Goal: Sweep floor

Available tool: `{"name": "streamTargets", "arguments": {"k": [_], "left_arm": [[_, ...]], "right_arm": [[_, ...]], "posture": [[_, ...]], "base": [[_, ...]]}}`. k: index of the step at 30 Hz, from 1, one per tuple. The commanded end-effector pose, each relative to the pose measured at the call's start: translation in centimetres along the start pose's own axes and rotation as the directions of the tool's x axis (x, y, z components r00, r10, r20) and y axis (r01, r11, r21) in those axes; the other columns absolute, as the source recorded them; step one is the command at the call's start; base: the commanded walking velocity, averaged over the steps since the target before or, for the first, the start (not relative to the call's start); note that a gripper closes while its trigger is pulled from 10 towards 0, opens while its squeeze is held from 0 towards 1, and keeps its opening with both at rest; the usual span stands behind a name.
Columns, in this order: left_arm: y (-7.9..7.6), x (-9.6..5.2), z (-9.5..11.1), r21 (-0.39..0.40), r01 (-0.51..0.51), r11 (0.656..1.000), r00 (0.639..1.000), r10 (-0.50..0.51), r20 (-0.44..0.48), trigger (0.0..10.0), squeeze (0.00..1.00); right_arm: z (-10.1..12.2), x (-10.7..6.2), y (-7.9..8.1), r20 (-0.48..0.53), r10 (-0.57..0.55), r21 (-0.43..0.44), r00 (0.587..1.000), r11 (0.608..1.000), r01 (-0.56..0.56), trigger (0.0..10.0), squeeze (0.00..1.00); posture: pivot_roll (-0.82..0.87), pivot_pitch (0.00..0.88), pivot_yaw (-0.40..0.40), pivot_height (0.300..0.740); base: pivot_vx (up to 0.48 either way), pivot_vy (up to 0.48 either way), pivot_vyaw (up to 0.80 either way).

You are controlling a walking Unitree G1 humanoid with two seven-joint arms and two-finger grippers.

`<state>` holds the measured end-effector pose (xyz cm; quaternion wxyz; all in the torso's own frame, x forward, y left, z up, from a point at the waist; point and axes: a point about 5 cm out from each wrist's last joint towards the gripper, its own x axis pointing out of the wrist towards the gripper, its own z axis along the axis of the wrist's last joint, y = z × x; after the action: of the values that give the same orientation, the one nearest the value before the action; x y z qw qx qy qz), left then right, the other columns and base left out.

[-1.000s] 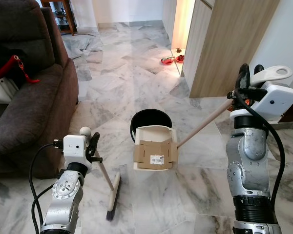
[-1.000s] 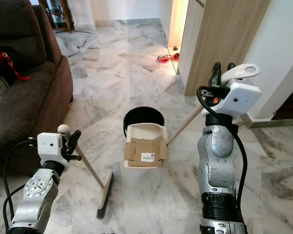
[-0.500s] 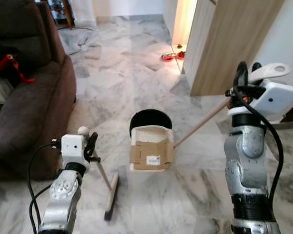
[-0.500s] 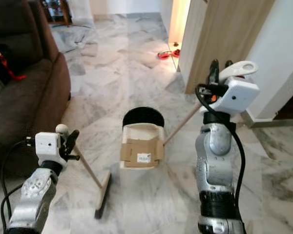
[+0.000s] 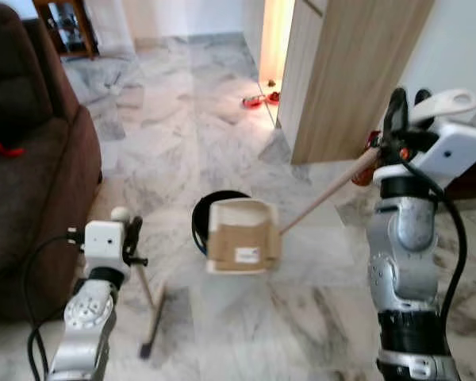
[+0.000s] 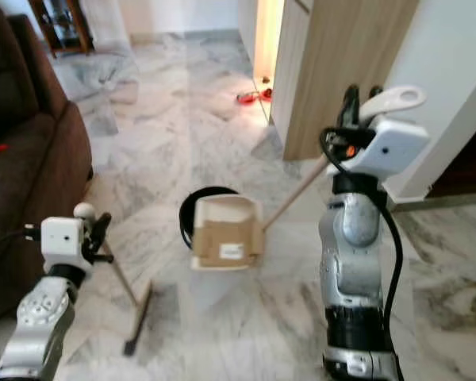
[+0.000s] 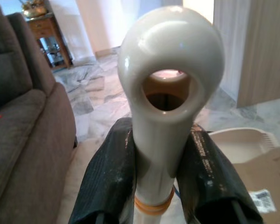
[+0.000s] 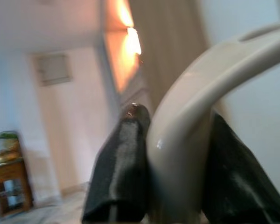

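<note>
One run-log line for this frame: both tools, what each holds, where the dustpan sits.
left tool: shut on broom handle | right tool: shut on dustpan handle | dustpan: before black bin, cardboard on it | broom head: on floor

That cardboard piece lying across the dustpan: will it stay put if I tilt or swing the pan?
Probably not. The cardboard looks thin, light and flat, lying loose across the dustpan, so a tilt could slide it off. Its folded flaps may catch the rim slightly.
</note>
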<state>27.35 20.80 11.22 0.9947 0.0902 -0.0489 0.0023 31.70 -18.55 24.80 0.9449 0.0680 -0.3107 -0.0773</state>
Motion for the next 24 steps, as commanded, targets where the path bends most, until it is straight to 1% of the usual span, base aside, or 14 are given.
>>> {"name": "streamTargets", "arguments": {"k": [1, 2, 5, 6, 12, 20, 24], "left_arm": [[0.6, -0.1, 1.2, 0.014, -0.011, 1.0, 0.999, 0.01, 0.048, 10.0, 0.0], [1.0, -0.5, 1.1, 0.023, -0.023, 0.999, 0.999, 0.022, 0.041, 10.0, 0.0], [1.4, -0.9, 0.9, 0.034, -0.043, 0.998, 0.999, 0.042, 0.03, 10.0, 0.0], [1.5, -1.4, 0.8, 0.037, -0.049, 0.998, 0.999, 0.048, 0.025, 10.0, 0.0], [1.7, -2.4, 0.4, 0.045, -0.061, 0.997, 0.998, 0.062, -0.002, 10.0, 0.0], [1.5, -3.0, 0.3, 0.041, -0.071, 0.997, 0.997, 0.072, -0.018, 10.0, 0.0], [1.5, -3.1, 0.3, 0.041, -0.074, 0.996, 0.997, 0.074, -0.023, 10.0, 0.0]], "right_arm": [[2.3, 0.9, 0.5, 0.114, 0.02, 0.004, 0.993, 1.0, -0.02, 10.0, 0.0], [2.4, 1.0, 0.6, 0.117, 0.02, 0.006, 0.993, 1.0, -0.02, 10.0, 0.0], [2.4, 1.1, 0.7, 0.119, 0.021, 0.008, 0.993, 1.0, -0.022, 10.0, 0.0], [2.5, 1.1, 0.7, 0.123, 0.023, 0.01, 0.992, 1.0, -0.025, 10.0, 0.0], [2.7, 1.2, 0.8, 0.125, 0.029, 0.019, 0.992, 0.999, -0.032, 10.0, 0.0], [2.8, 1.4, 1.1, 0.126, 0.043, 0.026, 0.991, 0.999, -0.046, 10.0, 0.0], [2.8, 1.4, 1.2, 0.125, 0.049, 0.028, 0.991, 0.998, -0.053, 10.0, 0.0]], "posture": [[0.0, 0.048, 0.011, 0.74], [0.0, 0.048, 0.011, 0.74], [0.0, 0.048, 0.01, 0.74], [0.0, 0.049, 0.01, 0.74], [0.01, 0.052, 0.008, 0.74], [0.01, 0.058, 0.002, 0.74], [0.01, 0.059, 0.001, 0.74]], "base": [[0.304, 0.0, 0.0], [0.311, 0.0, 0.0], [0.307, 0.0, 0.0], [0.307, 0.0, 0.0], [0.307, 0.0, 0.0], [0.307, 0.0, 0.0], [0.307, 0.0, 0.0]]}}
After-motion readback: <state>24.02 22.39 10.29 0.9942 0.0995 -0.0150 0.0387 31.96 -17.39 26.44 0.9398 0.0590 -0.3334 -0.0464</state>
